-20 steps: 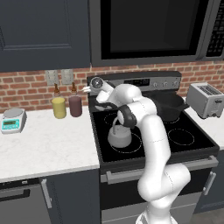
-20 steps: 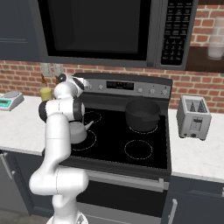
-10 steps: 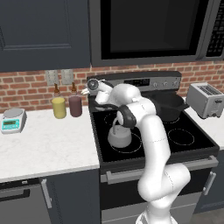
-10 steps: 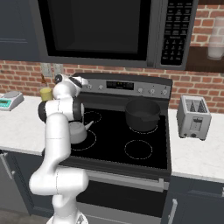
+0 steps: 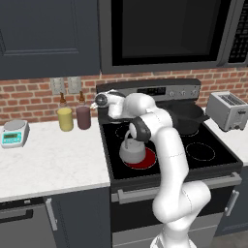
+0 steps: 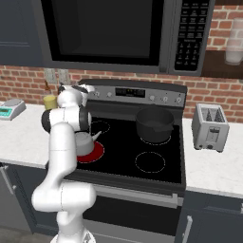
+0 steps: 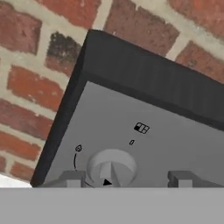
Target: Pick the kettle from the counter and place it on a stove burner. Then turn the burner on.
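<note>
kettle (image 5: 132, 150) on glowing burner (image 5: 145, 159); gripper (image 7: 127, 178) – seemingly astride knob (image 7: 111, 166).

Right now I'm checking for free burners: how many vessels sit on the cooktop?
2: the kettle on the glowing front-left burner, and the dark pot on the back-right one. The arm may hide something.

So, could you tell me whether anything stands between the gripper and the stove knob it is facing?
Nothing visible does. In the hand view the knob sits directly ahead between the two fingertips, with bare steel back panel around it.
</note>
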Available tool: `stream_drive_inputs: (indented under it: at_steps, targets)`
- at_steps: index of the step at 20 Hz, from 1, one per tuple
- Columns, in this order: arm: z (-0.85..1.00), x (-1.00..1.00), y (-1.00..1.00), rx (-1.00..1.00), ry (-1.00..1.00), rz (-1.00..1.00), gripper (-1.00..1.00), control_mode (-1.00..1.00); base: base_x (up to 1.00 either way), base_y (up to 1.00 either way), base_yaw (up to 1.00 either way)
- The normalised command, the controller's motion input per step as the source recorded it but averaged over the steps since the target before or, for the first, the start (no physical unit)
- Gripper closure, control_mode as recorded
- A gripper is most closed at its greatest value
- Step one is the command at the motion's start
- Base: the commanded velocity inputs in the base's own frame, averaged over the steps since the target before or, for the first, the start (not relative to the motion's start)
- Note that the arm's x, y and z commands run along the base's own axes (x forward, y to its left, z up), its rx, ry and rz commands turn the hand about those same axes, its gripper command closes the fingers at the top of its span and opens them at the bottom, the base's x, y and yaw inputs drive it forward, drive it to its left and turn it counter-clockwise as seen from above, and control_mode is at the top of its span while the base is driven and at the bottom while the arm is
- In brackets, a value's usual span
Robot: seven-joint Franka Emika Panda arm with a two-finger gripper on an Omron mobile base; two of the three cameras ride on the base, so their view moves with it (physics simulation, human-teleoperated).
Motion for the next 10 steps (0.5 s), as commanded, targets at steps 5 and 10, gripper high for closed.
stream_drive_inputs:
  at_steps: [5, 10]
  targets:
    - [0.18, 0.18, 0.05, -0.36, 0.0, 0.25, 1.0, -1.0, 0.0, 0.0, 0.0]
    - [0.07, 0.04, 0.04, -0.12, -0.01, 0.1, 1.0, -1.0, 0.0, 0.0, 0.0]
